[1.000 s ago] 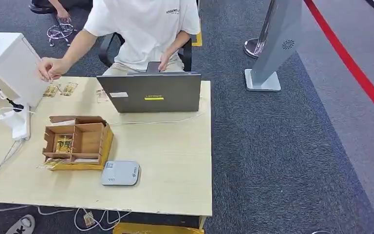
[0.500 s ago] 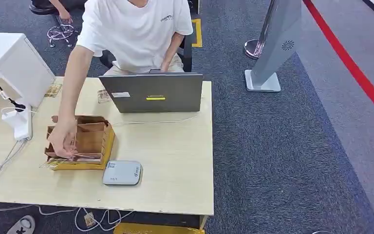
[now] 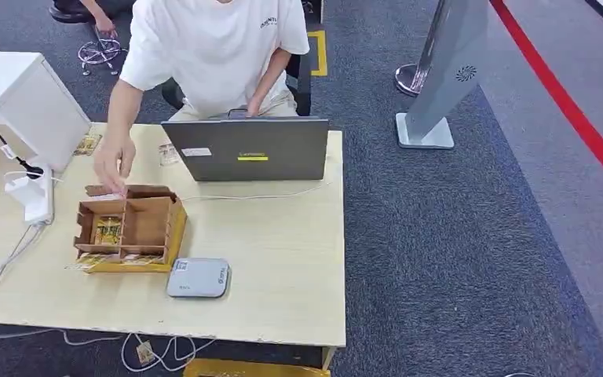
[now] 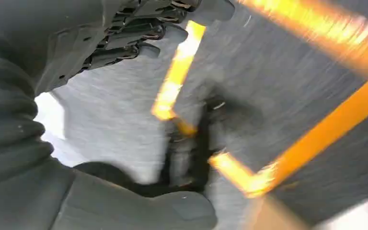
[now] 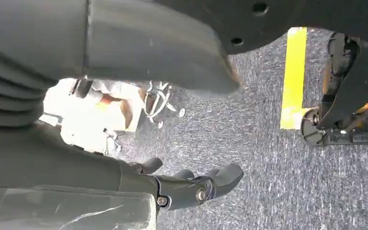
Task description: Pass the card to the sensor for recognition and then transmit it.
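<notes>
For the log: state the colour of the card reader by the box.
Light grey, with a small label; the reader shows best in the head view, in front of the box.

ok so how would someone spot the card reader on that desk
Start at the light wooden desk with the grey laptop at its far edge. Near the front edge, right of the brown cardboard organiser box, lies a flat grey rounded-corner sensor pad. It alone is low, smooth and grey, with a small label.
</notes>
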Controlling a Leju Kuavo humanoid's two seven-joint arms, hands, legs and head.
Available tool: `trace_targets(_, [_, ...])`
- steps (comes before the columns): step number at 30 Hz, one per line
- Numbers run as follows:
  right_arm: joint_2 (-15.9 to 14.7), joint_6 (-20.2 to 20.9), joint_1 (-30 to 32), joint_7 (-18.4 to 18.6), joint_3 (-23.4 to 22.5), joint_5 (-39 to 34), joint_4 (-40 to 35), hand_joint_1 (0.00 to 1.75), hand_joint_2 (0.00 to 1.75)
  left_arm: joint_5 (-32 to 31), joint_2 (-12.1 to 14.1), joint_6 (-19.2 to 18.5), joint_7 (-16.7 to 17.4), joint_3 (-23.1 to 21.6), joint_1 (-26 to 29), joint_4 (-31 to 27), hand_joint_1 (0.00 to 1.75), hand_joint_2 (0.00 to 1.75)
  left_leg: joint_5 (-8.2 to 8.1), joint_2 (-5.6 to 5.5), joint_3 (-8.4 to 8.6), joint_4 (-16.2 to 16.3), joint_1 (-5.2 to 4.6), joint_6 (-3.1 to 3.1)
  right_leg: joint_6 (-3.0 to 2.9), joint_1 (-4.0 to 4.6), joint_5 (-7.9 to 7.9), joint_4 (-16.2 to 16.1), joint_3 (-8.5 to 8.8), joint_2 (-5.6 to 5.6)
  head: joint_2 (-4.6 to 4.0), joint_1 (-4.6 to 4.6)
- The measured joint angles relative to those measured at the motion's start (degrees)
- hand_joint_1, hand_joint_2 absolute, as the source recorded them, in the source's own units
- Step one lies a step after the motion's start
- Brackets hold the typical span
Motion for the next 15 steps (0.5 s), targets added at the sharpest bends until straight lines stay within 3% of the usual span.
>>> trace_targets(4, [1.0,-0.3,0.1,-0.5,-1.6,0.5,-0.3,0.00,1.75,-1.8,-1.9,-2.8,-1.0,-4.9,-0.1,0.0,0.00,1.75,0.02,0.00,0.01,0.0,0.01,0.02,0.01,0.02,0.00,0.0,0.00,-0.01,0.00,-0.09])
trace_targets(12, [2.1,0.1,1.6,-1.4,-9.7,10.7,-1.9,0.00,1.75,1.2,-2.9,-1.7,-1.2,-16.3,1.3,0.0,0.00,1.75,0.02,0.00,0.00,0.0,0.03,0.02,0.00,0.04,0.00,0.0,0.00,-0.01,0.02,-0.15])
trace_targets(13, [2.3,0.2,1.8,-1.5,-11.2,12.3,-2.2,0.00,0.00,1.7,-3.0,-1.6,-1.2,-18.0,1.6,-0.1,0.00,0.00,0.02,0.00,0.00,0.0,0.03,0.02,0.00,0.04,-0.01,0.0,0.00,-0.01,0.02,-0.15])
trace_targets(15, [2.5,0.6,2.3,-1.6,-13.5,14.9,-2.6,0.00,0.00,2.6,-3.0,-1.2,-1.2,-20.6,2.0,-0.1,0.00,0.00,0.02,0.00,0.00,0.0,0.03,0.03,0.00,0.04,-0.01,0.0,0.00,-0.01,0.00,-0.13])
